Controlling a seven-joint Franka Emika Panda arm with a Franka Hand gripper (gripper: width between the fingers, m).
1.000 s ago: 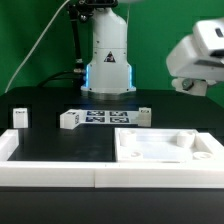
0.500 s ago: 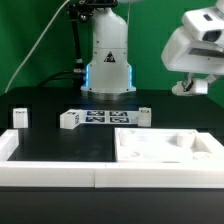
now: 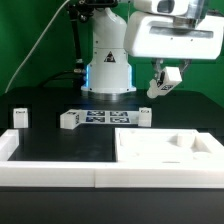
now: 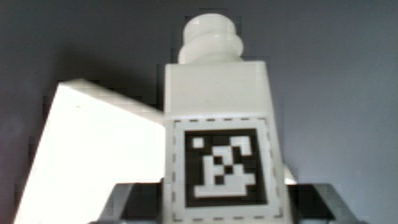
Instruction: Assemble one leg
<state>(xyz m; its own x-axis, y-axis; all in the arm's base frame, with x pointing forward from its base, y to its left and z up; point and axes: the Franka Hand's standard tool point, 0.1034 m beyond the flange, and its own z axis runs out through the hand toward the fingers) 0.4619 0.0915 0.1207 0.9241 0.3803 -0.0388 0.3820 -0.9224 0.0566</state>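
Carrying the leg toward its socket looks like the step you are in. The end effector is clamped on it, with dark fingers pressed against both sides at the tagged end. The leg hangs tilted in the air, well above the black tabletop, beyond the far edge of the square panel toward the exterior view's right. In the wrist view the leg's stepped, rounded tip points away from the camera, with a pale slab that is probably the panel behind it. That tip is the end you will be seating. To do this well, I would first bring the leg upright so its axis is square to the panel, then centre the tip over the corner recess you pick before lowering at all. The recesses are hard to make out in the exterior view, so trust the wrist view for the final alignment. Come down slowly, hold the clamp firm so the leg cannot slip or twist in the fingers, and expect to turn it once the tip catches. Stay clear of the marker board and the small tagged piece just beside it, which lies near the panel's far edge.
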